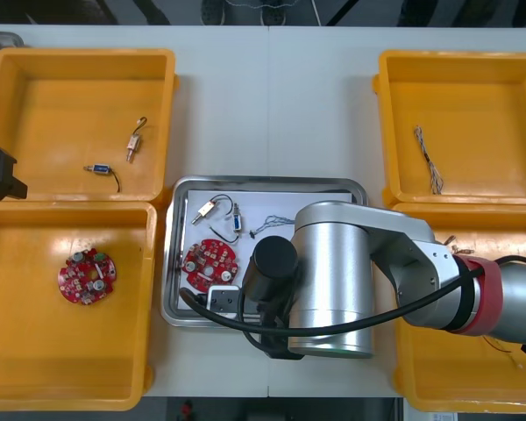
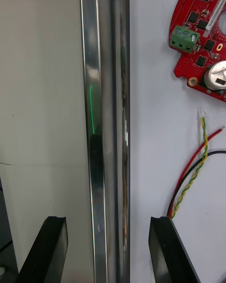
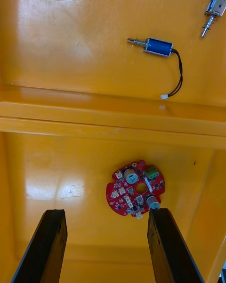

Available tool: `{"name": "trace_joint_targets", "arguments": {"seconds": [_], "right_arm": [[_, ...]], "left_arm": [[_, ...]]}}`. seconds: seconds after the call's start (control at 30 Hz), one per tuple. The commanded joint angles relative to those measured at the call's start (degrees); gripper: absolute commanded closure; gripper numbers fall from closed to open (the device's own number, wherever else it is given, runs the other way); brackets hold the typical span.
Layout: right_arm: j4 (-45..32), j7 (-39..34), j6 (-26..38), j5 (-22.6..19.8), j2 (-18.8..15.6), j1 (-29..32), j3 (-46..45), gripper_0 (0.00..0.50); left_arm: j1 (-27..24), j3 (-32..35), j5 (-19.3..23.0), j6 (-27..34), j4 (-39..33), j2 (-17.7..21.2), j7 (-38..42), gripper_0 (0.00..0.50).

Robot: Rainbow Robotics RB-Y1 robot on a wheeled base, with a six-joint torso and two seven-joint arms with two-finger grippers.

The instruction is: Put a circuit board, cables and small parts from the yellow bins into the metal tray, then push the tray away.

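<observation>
Right wrist view: jaws apart astride tray (image 2: 101, 122) rim on light table (image 2: 42, 99); left's apart.

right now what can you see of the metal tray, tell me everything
The metal tray is a shiny rectangle with rounded corners, a raised rim and a white inside. It lies flat on the table between the yellow bins. In it lie a red circuit board, two small metal parts and cables. The right arm covers its near right part. The right gripper is open, its fingers either side of one rim.
</observation>
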Motion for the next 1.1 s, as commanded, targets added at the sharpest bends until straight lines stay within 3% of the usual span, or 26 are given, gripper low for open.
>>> {"name": "trace_joint_targets", "arguments": {"seconds": [0.03,0.2,0.4,0.9,0.93,1.03,1.1], "right_arm": [[1.3,1.5,-0.9,2.0,2.5,-2.0,2.8,0.000],[3.0,1.4,-1.0,2.9,3.6,-2.0,4.0,0.000],[3.7,0.7,-1.9,6.9,4.6,-2.0,7.2,0.000],[6.5,0.5,-5.3,8.5,4.7,-2.0,9.6,0.000],[6.6,0.4,-5.4,8.4,4.7,-2.0,9.6,0.051],[6.5,0.1,-5.2,8.5,4.7,-2.0,9.5,0.337],[6.5,0.0,-5.2,8.6,4.7,-2.0,9.6,0.396]], "left_arm": [[1.3,1.9,0.5,0.4,-1.0,2.1,-5.1,0.000],[1.3,1.9,0.5,0.4,-1.0,2.1,-5.1,0.000],[1.3,1.9,0.5,0.4,-1.0,2.1,-5.1,0.000],[1.3,1.9,0.5,0.4,-1.0,2.1,-5.1,0.000],[1.3,1.9,0.5,0.4,-1.0,2.1,-5.1,0.000],[1.3,1.9,0.5,0.4,-1.0,2.1,-5.1,0.000],[1.3,1.9,0.5,0.4,-1.0,2.1,-5.1,0.000]]}}
